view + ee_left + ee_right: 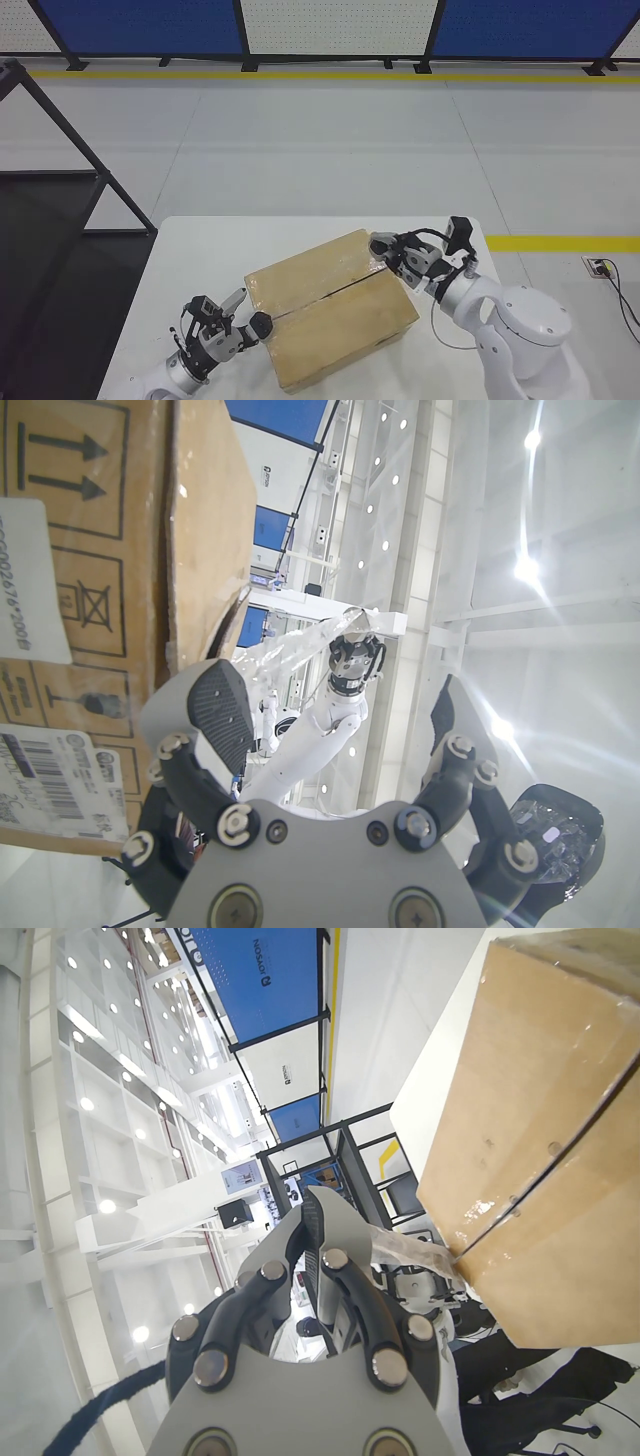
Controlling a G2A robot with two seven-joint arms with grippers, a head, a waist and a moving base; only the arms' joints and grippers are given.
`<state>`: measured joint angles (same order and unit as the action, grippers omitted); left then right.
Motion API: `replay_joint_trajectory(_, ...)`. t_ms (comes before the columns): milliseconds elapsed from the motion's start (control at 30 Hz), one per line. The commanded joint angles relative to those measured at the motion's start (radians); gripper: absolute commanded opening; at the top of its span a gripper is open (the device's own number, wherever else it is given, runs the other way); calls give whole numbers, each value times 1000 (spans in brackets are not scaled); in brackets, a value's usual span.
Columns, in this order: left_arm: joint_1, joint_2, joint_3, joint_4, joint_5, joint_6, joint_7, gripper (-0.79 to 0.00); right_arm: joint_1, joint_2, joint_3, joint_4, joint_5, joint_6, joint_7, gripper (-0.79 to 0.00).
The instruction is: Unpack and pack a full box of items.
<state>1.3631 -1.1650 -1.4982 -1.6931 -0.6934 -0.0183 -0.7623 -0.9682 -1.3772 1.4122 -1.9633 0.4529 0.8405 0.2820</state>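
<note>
A closed cardboard box [330, 305] lies mid-way on a white counter [200, 250]. The right pincer [385, 250], pressed together, pinches a clear tape strip [400, 1245] at one end of the box's seam. The left pincer [248, 312] is spread just beside the opposite end.

White table [200, 300] stands on pale grey floor [330, 150], with a black metal rack [60, 200] just beside its left edge. Well beyond the table's far side, a yellow floor line [320, 75] runs along blue and white perforated partition panels [140, 25]. Right of the table: short yellow strip [560, 243], floor socket [597, 266]; bright ceiling lights [525, 567] overhead.
</note>
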Motion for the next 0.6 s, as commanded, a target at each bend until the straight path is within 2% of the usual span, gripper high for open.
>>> replay_joint_trajectory(0, 1, 0, 0, -1, 2, 0, 3, 0, -2, 4, 3, 6, -4, 9, 8, -785)
replay_joint_trajectory(567, -8, 2, 16, 6, 12, 15, 17, 0, -27, 29, 15, 44, -58, 36, -1, -785)
